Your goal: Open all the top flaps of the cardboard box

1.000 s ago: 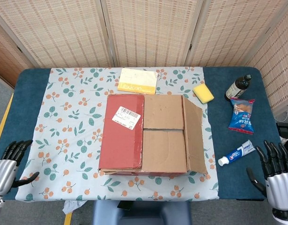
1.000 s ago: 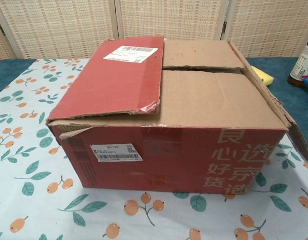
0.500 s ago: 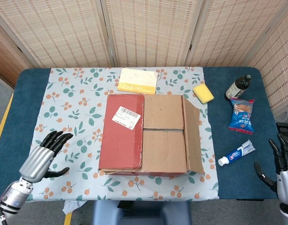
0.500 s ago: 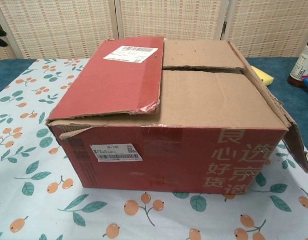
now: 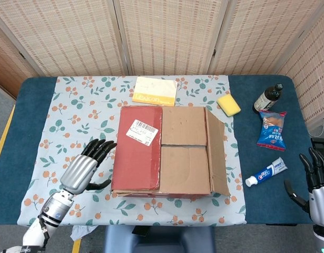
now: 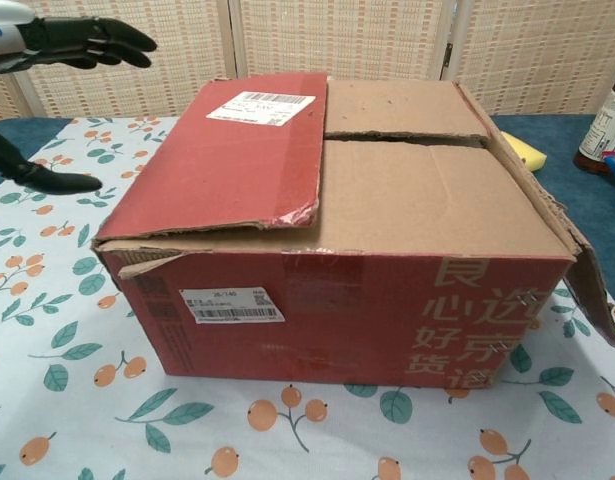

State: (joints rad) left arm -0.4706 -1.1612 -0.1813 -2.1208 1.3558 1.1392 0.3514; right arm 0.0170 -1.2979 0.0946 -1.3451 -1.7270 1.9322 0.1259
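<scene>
- Cardboard box (image 5: pixel 167 151) sits mid-tabletop (image 5: pixel 30 95), slightly toward the front edge, on the floral cloth (image 5: pixel 77 110).
- Box top: red flap (image 5: pixel 136 150) on the left lies flat with a white shipping label (image 5: pixel 141 130) on it. Two brown flaps, rear (image 5: pixel 184 125) and front (image 5: pixel 185 169), lie flat with a seam between them.
- Right-side flap (image 5: pixel 219 153) is partly folded out, hanging off the box's right edge; chest view shows it (image 6: pixel 587 270) drooping down the side.
- Front edge of the red flap is torn and ragged in chest view (image 6: pixel 222 165).
- Left hand (image 5: pixel 85 167) is just beside the box's left wall, near the front-left corner of the cloth. Fingers (image 5: pixel 101 147) spread, holding nothing, tips pointing at the box; can't tell if they touch it.
- Chest view shows the same hand (image 6: pixel 72 42) at the top-left, at about box-top height, thumb below it.
- Right hand (image 5: pixel 317 182) is at the front-right corner of the tabletop, well apart from the box. Fingers splayed upward, nothing held.
- Rear edge: yellow booklet (image 5: pixel 155 90) just behind the box, yellow sponge (image 5: pixel 228 105) off the rear-right corner of the box.
- Right edge: brown bottle (image 5: pixel 268 98), snack packet (image 5: pixel 271 130), toothpaste tube (image 5: pixel 266 172), rear to front.
</scene>
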